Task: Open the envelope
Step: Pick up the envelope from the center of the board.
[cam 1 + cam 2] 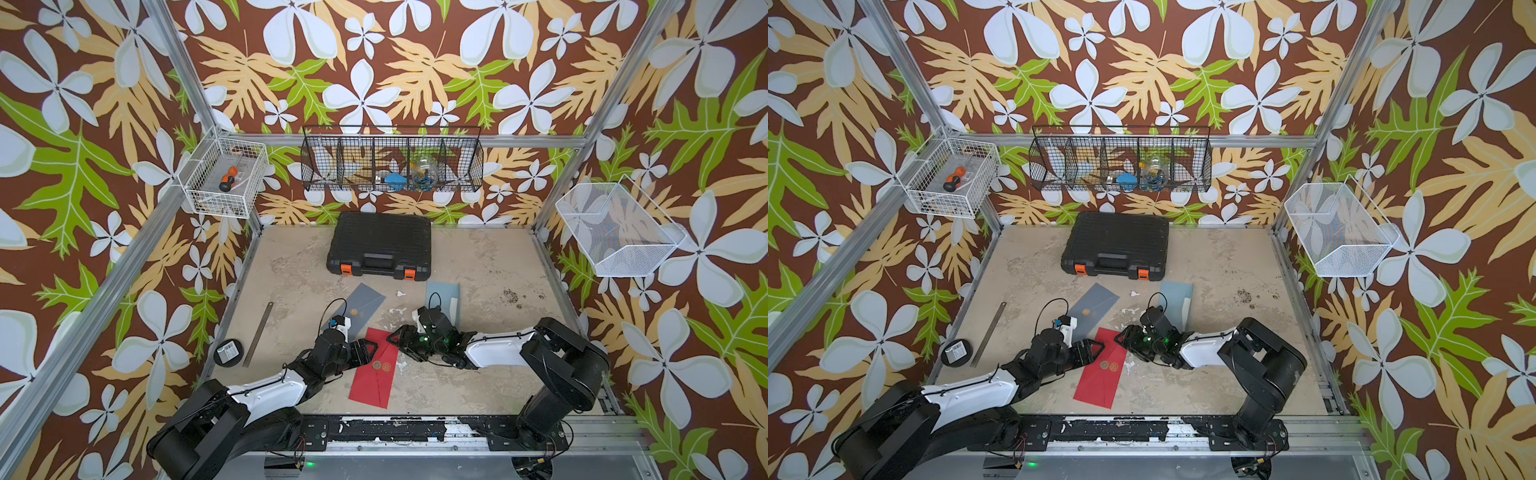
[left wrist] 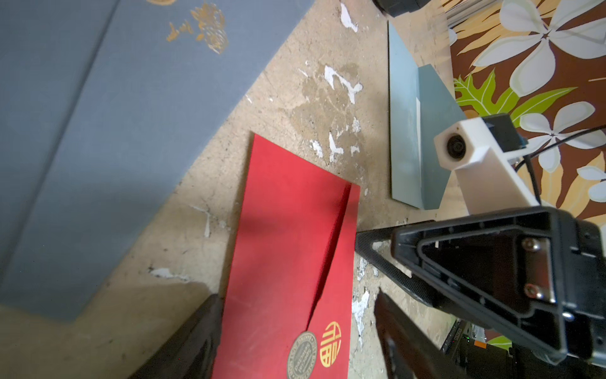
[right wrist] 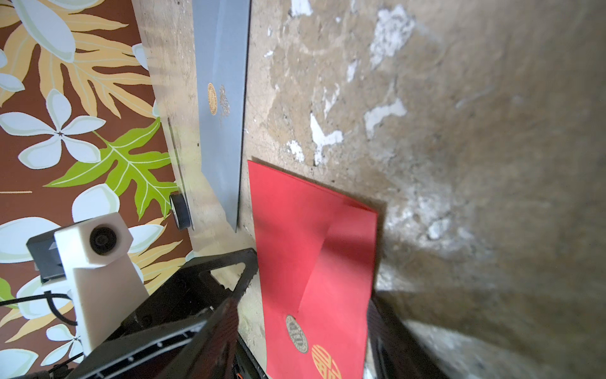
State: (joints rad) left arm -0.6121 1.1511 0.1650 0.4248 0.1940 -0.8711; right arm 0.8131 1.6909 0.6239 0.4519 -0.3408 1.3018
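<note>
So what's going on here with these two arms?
Two robot arms are working on a red envelope lying flat on the table. The left claw and right claw are both open, meeting over its far half from either side. Neither is holding it. The flap is still down, with the round seal in place.

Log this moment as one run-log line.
left gripper: open, straddling red envelope | right gripper: open, straddling it | round seal: on, envelope unopened

Both top views: bright, even, diffuse light; the bench (image 1: 478, 257) carries only soft shadows under the arms. Wrist views: the left claw fingers (image 2: 403, 338) are blurred at close range; a dark shadow falls on the bench beside the red envelope (image 3: 311, 262).
</note>
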